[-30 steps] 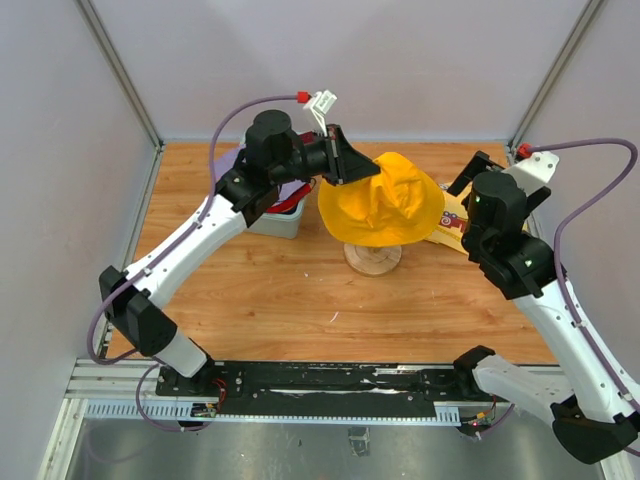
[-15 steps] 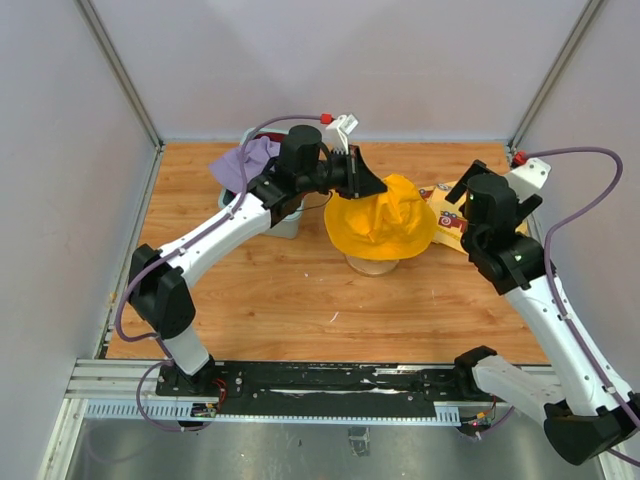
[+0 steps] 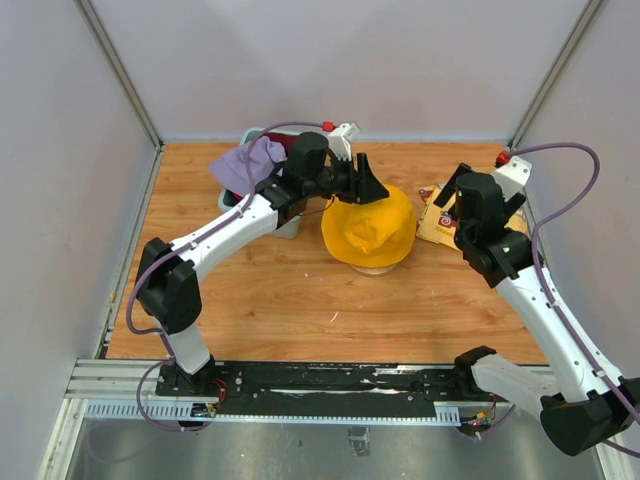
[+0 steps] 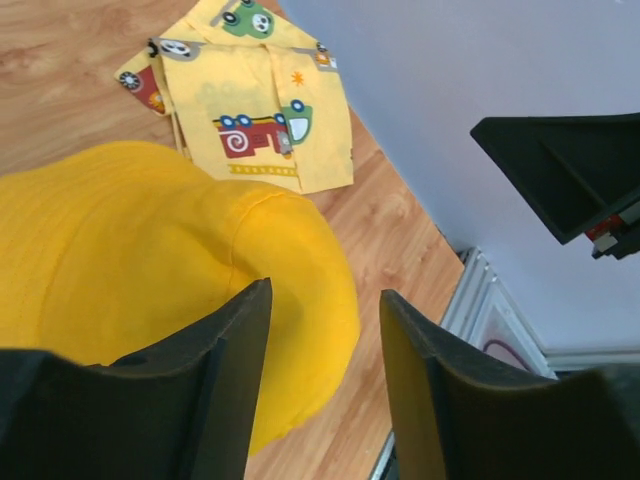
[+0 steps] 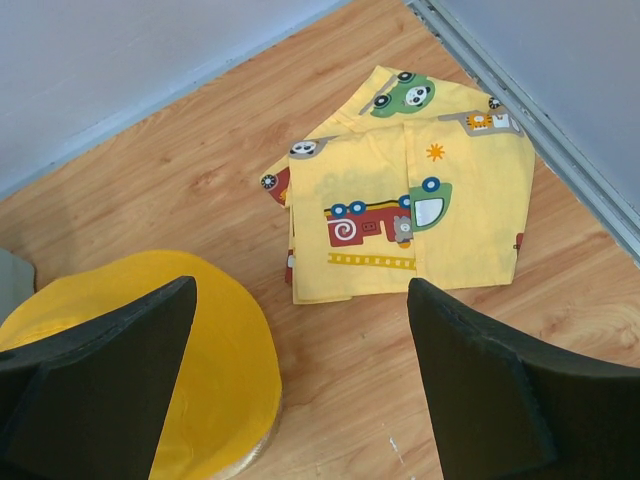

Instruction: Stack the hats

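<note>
- Yellow hat: it lies crown-up, draped over the wooden stand, whose round base just shows under the near brim. Read the stand as the form on which you build the stack
- Left end effector: its fingers are apart with nothing clamped, poised just above the hat's far edge. The hat appears to rest by its own weight and needs no holding
- Right end effector: its fingers are wide apart and empty. It hovers over the printed cloth, which is no part of the stack
- Lavender hat: it is heaped in the teal tub at the far left, well apart from the stand. This is probably where you fetch the next hat
</note>
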Controlling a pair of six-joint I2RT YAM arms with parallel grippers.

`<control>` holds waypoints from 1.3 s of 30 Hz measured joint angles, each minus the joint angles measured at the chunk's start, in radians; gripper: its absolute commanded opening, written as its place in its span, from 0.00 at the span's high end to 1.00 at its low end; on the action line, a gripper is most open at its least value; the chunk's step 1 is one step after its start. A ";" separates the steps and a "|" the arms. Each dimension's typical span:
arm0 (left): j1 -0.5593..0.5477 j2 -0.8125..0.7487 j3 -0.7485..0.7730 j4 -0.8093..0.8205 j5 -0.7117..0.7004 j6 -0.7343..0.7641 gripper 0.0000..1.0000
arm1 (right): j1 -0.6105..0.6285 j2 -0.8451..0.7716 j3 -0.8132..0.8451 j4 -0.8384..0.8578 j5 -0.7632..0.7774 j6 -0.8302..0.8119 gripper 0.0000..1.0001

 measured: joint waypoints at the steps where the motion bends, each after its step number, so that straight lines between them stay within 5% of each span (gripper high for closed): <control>1: 0.000 0.000 -0.003 0.001 -0.010 0.001 0.40 | 0.000 0.002 -0.003 0.000 -0.005 0.000 0.12; 16: 0.050 -0.085 -0.122 0.000 -0.174 -0.054 0.32 | -0.028 0.026 -0.009 0.004 -0.073 0.006 0.14; 23: 0.107 -0.241 -0.156 -0.006 -0.362 -0.081 0.19 | -0.028 0.056 0.039 0.004 -0.090 0.000 0.14; 28: 0.146 -0.317 -0.103 -0.069 -0.531 -0.064 0.18 | -0.028 0.101 0.121 0.009 -0.110 -0.005 0.15; 39: 0.384 -0.174 0.035 -0.253 -0.621 -0.037 0.20 | -0.024 0.260 0.285 0.026 -0.148 -0.024 0.15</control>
